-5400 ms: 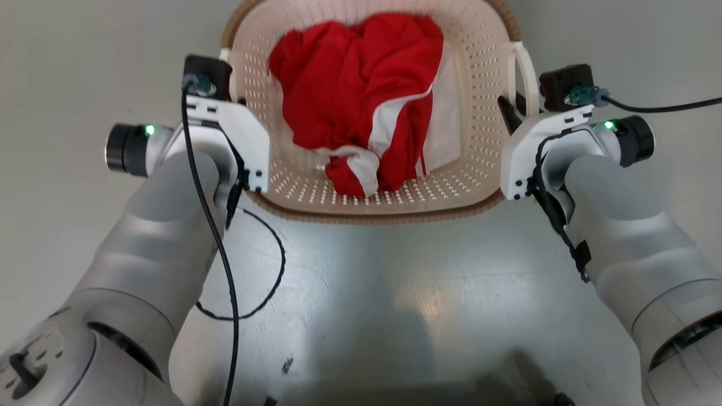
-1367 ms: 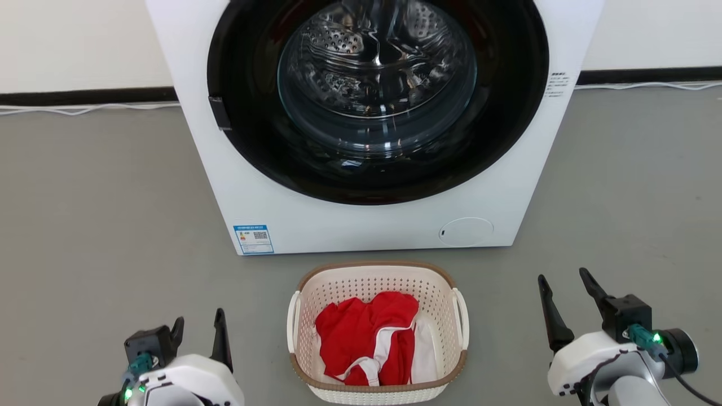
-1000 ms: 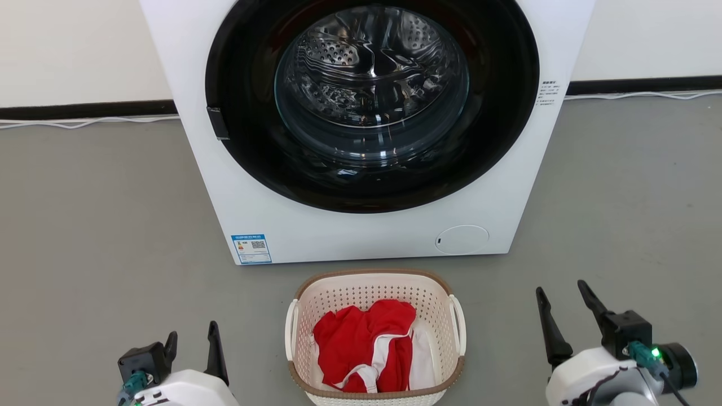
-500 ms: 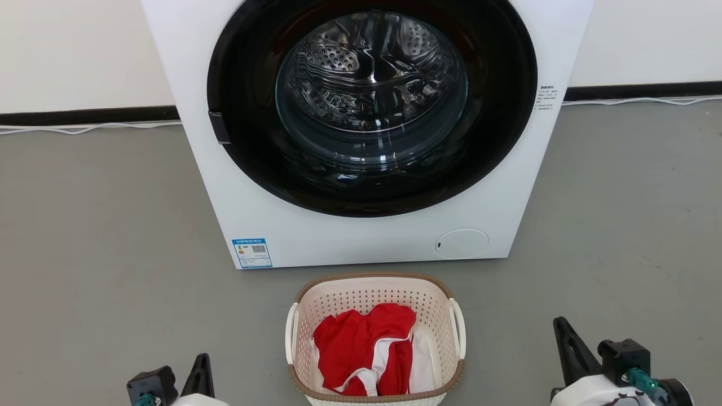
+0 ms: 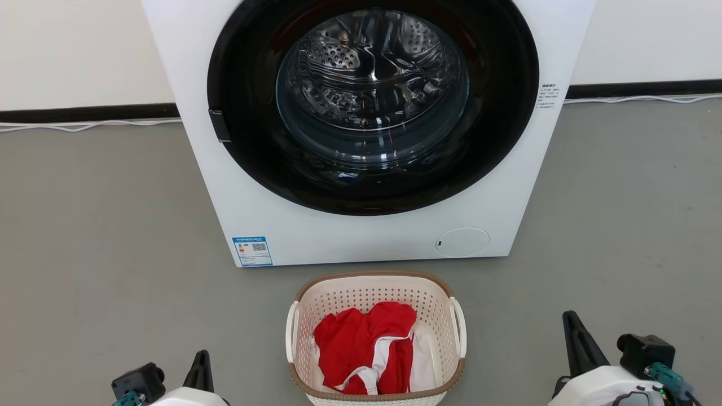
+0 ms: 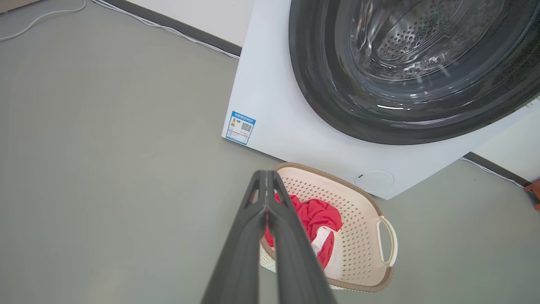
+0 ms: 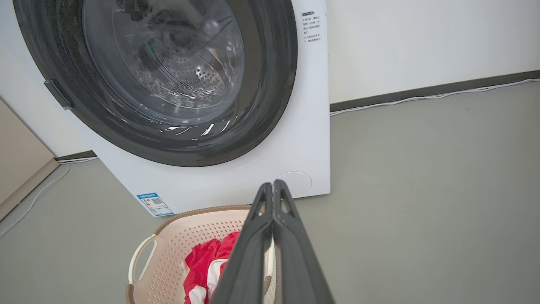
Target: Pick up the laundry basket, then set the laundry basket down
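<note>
The laundry basket (image 5: 372, 276) stands on the grey floor just in front of the washing machine, cream and perforated with a brown rim and white side handles. Red and white clothing (image 5: 364, 341) lies inside it. My left gripper (image 5: 200, 360) is at the lower left, well clear of the basket, and in the left wrist view its fingers (image 6: 265, 174) are pressed together with nothing between them. My right gripper (image 5: 569, 320) sits at the lower right, also apart from the basket; its fingers (image 7: 273, 184) are shut and hold nothing. The basket also shows beyond each gripper (image 6: 363, 236) (image 7: 181, 242).
A white front-loading washing machine (image 5: 350, 239) with a dark round glass door stands right behind the basket. A white cable (image 5: 84, 124) runs along the wall's dark skirting. A beige panel (image 7: 21, 156) stands left of the machine. Open grey floor lies on both sides.
Earlier both grippers held the lifted basket's handles. The basket now stands on the floor. After letting go, both grippers went from open to shut and drew back toward the bottom edge.
</note>
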Controlling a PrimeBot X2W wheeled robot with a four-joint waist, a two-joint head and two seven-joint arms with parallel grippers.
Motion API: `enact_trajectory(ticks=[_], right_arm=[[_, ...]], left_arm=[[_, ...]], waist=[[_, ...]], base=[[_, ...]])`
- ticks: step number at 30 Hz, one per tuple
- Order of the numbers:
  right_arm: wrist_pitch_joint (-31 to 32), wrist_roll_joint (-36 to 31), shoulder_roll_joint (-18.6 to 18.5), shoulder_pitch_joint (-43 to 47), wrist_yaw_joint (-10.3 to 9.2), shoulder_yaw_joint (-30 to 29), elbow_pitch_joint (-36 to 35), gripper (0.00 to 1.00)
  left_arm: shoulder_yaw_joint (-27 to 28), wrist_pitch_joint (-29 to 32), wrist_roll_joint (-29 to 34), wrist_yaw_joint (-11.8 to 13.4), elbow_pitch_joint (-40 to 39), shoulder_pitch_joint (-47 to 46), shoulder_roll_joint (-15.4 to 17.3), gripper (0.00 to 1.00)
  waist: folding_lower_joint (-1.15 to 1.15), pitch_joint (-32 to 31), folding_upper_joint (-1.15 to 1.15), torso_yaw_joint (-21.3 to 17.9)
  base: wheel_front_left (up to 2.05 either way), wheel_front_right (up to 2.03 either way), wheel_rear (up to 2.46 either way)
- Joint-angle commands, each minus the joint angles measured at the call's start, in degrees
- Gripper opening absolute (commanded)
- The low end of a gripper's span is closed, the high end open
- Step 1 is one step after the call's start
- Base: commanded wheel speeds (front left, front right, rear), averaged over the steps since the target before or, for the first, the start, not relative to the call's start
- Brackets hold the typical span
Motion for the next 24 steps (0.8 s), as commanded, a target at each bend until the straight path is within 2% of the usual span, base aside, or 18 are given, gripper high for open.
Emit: enact_trajectory(ticks=[1,24], right_arm=[[0.4,2.4,-0.3,-1.7,0.06,0.1,-2.2,0.00],[3.9,19.3,-0.3,-1.5,0.14,-0.1,-5.1,0.00]], left_arm=[[1.0,0.4,-1.7,-0.8,-2.0,-2.0,0.4,0.00],[3.6,4.0,-13.7,-3.4,-4.7,-2.3,-0.3,0.00]], waist=[[-0.01,0.0,0.00,0.0],[-0.01,0.4,0.00,0.2]], base=[[0.00,0.00,0.00],[0.00,0.00,0.00]])
